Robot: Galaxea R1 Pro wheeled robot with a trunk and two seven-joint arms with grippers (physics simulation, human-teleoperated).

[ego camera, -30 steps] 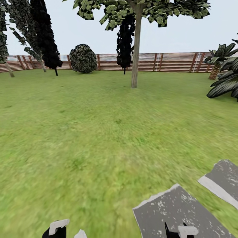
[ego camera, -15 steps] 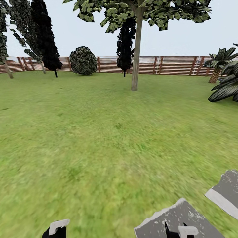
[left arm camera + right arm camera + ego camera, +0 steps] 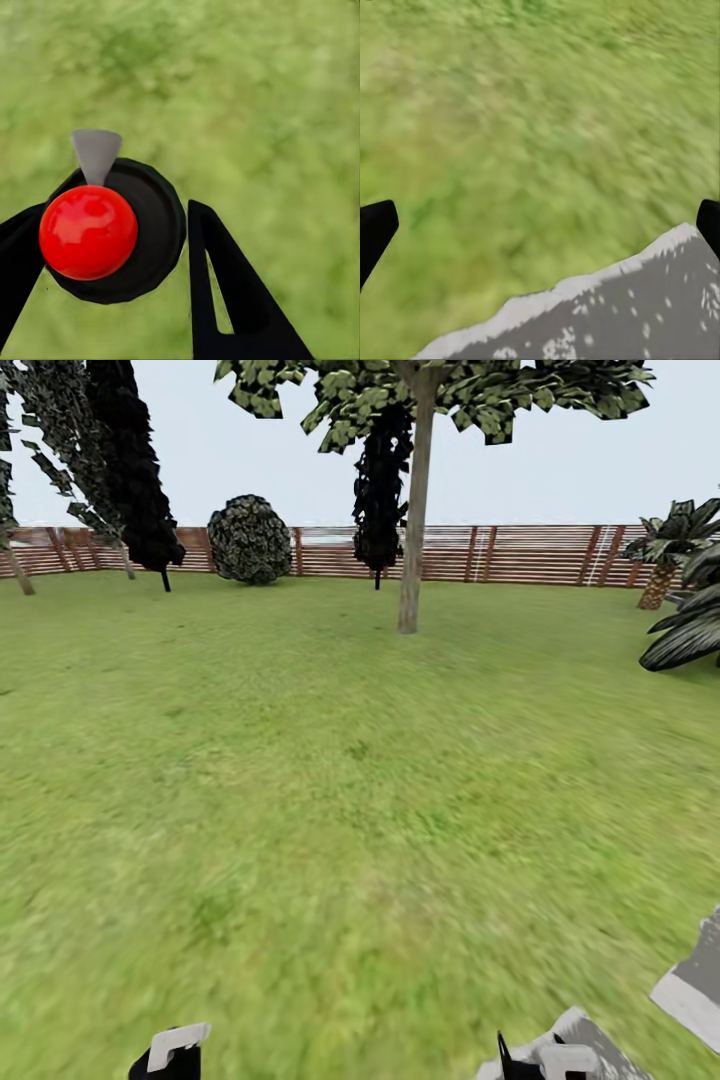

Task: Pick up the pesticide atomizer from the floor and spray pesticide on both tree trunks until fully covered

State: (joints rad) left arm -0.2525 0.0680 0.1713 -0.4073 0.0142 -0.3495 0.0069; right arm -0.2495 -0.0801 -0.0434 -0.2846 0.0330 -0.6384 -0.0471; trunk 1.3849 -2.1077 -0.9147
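Green lawn (image 3: 300, 810) lies ahead of us. Our left tool (image 3: 112, 292) pinches the atomizer (image 3: 116, 229), seen end-on, long axis toward the camera, grey nozzle at 12 o'clock. Our right tool (image 3: 540, 225) hangs spread over grass and a stone (image 3: 615, 315). One tree (image 3: 412, 510) stands at 12 o'clock.

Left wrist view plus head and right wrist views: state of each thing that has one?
Left gripper: shut on the atomizer, above the grass.
Black round-bodied pesticide atomizer with grey spout and red ball: held between the left gripper's fingers, off the ground.
Right gripper: open wide, empty.
Tall tree with pale grey-tan trunk: upright, far off, trunk looks bare.
Grey stepping stone: lying flat in the grass.
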